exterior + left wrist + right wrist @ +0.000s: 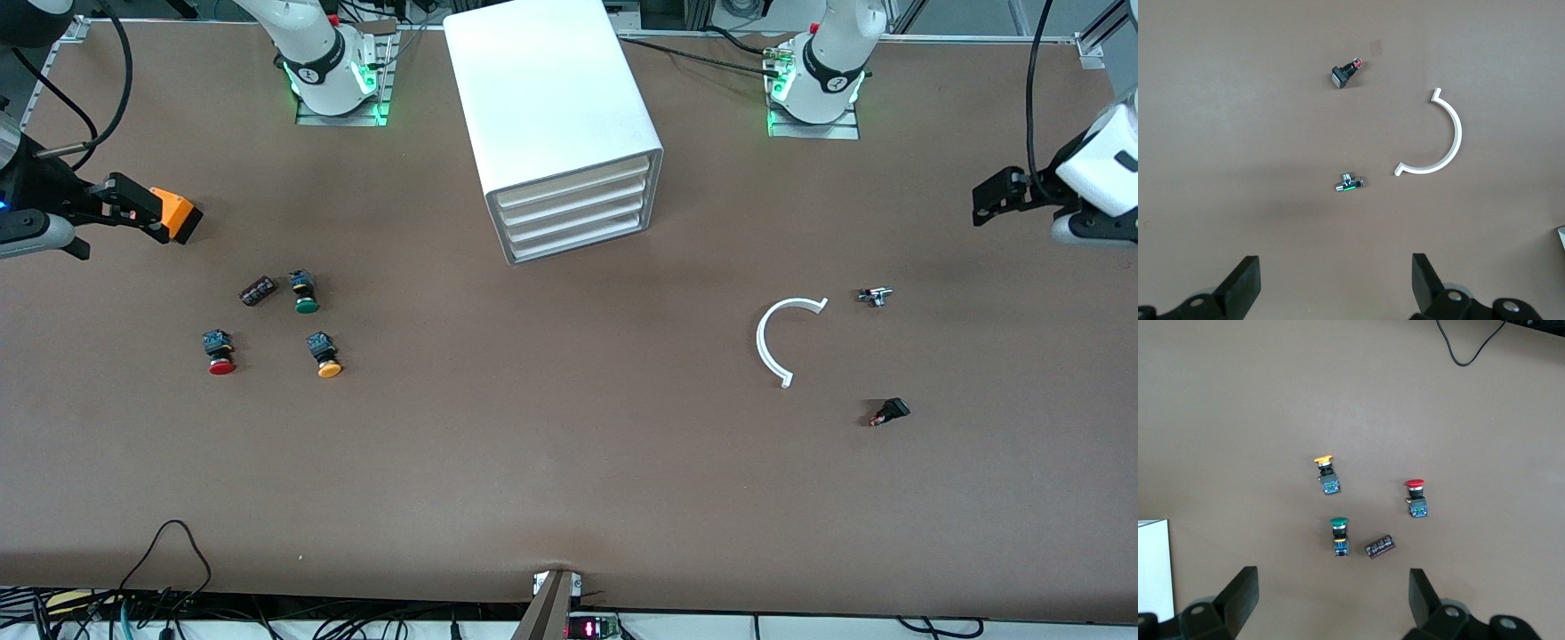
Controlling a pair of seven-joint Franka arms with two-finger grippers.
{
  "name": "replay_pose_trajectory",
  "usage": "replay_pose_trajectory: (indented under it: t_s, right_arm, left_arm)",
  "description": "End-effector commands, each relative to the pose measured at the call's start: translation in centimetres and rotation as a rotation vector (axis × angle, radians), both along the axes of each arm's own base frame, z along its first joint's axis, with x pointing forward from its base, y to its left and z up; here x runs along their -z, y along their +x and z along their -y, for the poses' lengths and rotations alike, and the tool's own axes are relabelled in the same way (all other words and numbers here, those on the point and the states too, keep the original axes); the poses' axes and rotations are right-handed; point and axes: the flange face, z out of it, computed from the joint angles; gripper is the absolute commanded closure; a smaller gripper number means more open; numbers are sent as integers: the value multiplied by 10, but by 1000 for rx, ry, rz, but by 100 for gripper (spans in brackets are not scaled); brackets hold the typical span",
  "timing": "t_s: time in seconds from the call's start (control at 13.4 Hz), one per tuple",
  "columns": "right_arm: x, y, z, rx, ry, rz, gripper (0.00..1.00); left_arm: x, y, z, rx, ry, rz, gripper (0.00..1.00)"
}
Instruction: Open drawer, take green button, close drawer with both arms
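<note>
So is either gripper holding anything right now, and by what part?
Nothing is held. The left gripper and right gripper both hang open over bare table; the green button lies untouched.

Drawer (582, 242): lowest of the white cabinet's four stacked fronts, shallow white tray, shut flush w/ the others, facing front camera.

Button (304, 292): small, round green cap, black-and-blue body, lying on its side on the brown table toward right arm's end. Cap points abt 6 o'clock in front view.
</note>
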Motion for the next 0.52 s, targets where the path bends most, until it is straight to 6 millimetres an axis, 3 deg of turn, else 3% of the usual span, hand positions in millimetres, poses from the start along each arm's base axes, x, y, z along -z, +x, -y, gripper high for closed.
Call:
replay_pose_trajectory:
  t_s: [0.0,0.45]
  right_arm:
    - [-5,0,2,3,2,-4,0]
    - [-5,0,2,5,2,-4,0]
  left_arm:
    - [-3,-17,-3,-9,-53,-8,0]
    - [-12,-24,-16,-36,-112,-17,0]
